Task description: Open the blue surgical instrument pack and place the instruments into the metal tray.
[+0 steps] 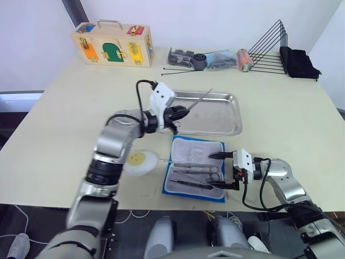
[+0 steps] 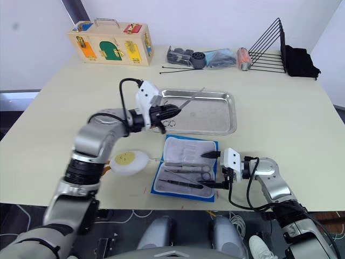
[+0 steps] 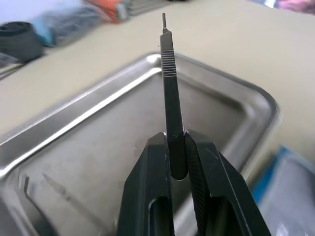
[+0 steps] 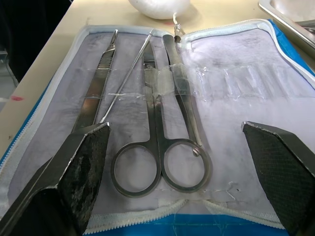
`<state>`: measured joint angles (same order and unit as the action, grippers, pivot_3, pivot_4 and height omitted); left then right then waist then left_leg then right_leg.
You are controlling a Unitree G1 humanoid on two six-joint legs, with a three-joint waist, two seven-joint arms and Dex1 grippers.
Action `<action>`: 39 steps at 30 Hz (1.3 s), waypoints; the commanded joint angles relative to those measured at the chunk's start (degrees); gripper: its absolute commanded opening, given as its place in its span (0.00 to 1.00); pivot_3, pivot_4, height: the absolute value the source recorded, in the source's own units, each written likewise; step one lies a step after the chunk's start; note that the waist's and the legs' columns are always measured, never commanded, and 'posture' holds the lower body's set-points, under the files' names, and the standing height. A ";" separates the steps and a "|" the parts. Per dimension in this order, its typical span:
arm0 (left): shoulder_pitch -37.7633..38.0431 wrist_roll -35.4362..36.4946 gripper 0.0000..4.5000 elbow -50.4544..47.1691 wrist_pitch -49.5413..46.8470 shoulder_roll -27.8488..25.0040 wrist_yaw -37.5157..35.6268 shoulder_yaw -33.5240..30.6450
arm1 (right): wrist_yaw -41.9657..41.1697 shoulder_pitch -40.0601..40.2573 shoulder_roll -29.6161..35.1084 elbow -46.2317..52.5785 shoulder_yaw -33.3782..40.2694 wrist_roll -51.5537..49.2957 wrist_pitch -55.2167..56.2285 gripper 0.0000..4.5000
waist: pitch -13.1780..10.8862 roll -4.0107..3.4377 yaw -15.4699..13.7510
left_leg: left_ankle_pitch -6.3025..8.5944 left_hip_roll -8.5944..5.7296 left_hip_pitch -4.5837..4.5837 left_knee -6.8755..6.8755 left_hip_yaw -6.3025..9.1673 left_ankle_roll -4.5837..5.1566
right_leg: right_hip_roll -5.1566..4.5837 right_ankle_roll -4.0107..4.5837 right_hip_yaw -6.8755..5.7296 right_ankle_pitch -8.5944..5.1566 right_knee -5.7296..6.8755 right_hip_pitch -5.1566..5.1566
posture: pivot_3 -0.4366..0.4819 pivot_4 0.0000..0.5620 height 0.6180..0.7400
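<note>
Left tool (image 1: 182, 113) clamps straight instrument (image 1: 199, 100), tip angled up over metal tray (image 1: 226, 127); right tool (image 1: 222, 171) wide.

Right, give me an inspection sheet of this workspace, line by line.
Surface: pale table, with a few red marks near the front edge.
Job's things: blue pack lies open, scissors and thin tools still in its pockets; metal tray behind it, scissors already inside.
Clutter: white egg toy, wooden lock box, black wire rack, black cloth, small parts at the back.
Grippers: left gripper shut on a thin handle over the tray; right gripper open at the pack.
Cables: black leads on both wrists.
Surroundings: white wall.
</note>
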<state>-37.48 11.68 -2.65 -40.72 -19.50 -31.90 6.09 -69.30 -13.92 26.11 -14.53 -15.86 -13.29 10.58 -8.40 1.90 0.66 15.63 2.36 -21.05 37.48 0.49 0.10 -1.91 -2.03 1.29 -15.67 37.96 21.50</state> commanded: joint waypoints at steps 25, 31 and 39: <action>-2.54 -8.67 0.04 10.28 -8.72 25.20 40.25 -8.84 | 0.47 3.70 0.92 -3.92 -2.94 4.09 -2.34 1.00 | 0.03 0.01 -0.04 | 0.00 -0.10 0.00 -0.01 0.04 -0.02 | -0.08 -0.05 -0.03 0.03 -0.05 -0.04 | 0.48 0.27 1.00; -2.88 -8.48 0.04 10.93 -10.20 25.23 40.56 -8.74 | 0.69 3.58 0.71 -4.15 -3.03 4.15 -2.20 1.00 | 0.03 0.01 -0.03 | -0.02 -0.10 0.01 -0.01 0.04 -0.07 | -0.08 -0.05 -0.04 0.03 -0.04 -0.04 | 0.48 0.27 1.00; -3.20 -7.61 0.61 9.95 -10.95 25.17 39.44 -8.76 | 0.90 3.55 0.57 -4.38 -3.11 4.13 -2.03 1.00 | 0.03 0.01 -0.01 | -0.05 -0.11 0.01 -0.02 0.04 -0.12 | -0.08 -0.05 -0.05 0.03 -0.05 -0.04 | 0.48 0.27 1.00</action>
<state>-39.59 3.59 8.93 -52.06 5.54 8.36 -2.86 -68.45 -13.58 26.43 -14.20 -15.81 -13.29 10.57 -8.37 1.90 0.64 15.58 2.25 -21.04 37.46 0.53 -0.02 -1.99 -2.08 1.24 -15.64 37.91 21.46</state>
